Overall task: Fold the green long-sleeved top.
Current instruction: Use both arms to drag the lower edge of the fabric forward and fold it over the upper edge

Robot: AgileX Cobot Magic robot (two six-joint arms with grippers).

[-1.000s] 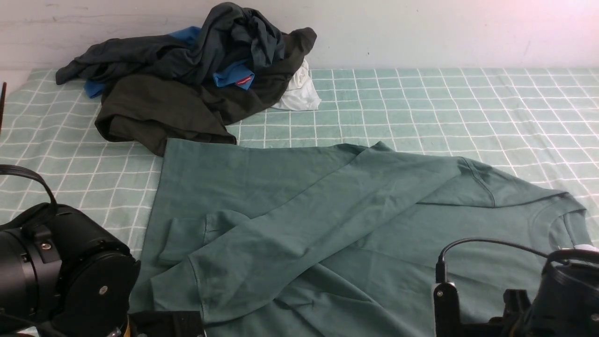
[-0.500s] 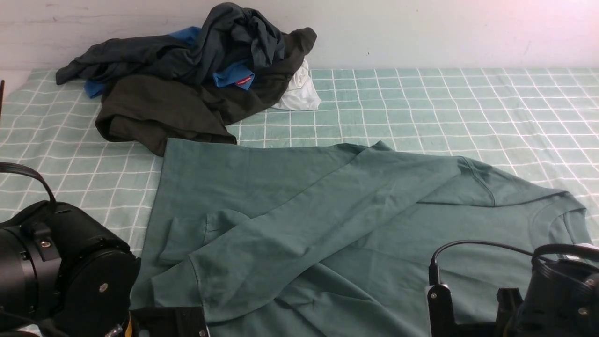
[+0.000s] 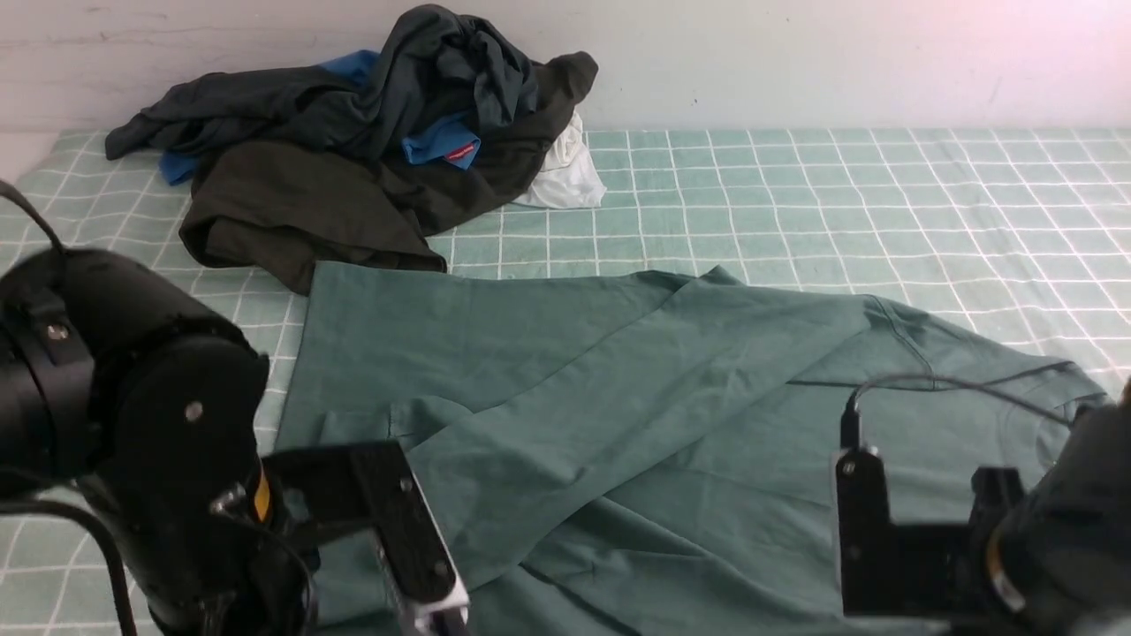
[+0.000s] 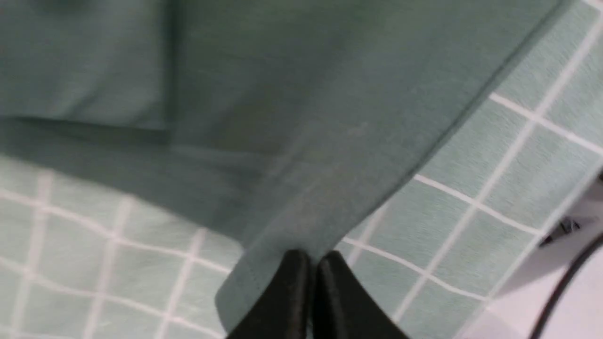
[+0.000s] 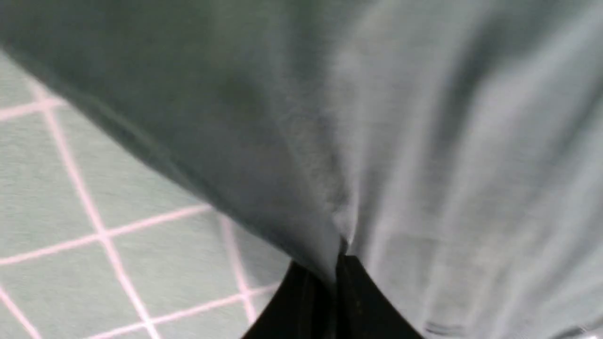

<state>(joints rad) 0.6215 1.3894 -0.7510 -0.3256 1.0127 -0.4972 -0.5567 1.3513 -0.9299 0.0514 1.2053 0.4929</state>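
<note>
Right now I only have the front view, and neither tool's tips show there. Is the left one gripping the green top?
Observer: Yes. In the left wrist view the left tool is shut on an edge of the green top.
Operator: And the right one?
Observer: The right tool is shut too; the fabric puckers into its jaws.
Operator: Where on the fabric is that pinch?
Observer: Near an edge, with the checked cloth showing right beside it.

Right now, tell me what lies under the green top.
The checked cloth shows under the green long-sleeved top where the left gripper and right gripper pinch its raised edges. Anything beneath its flat middle is covered.
</note>
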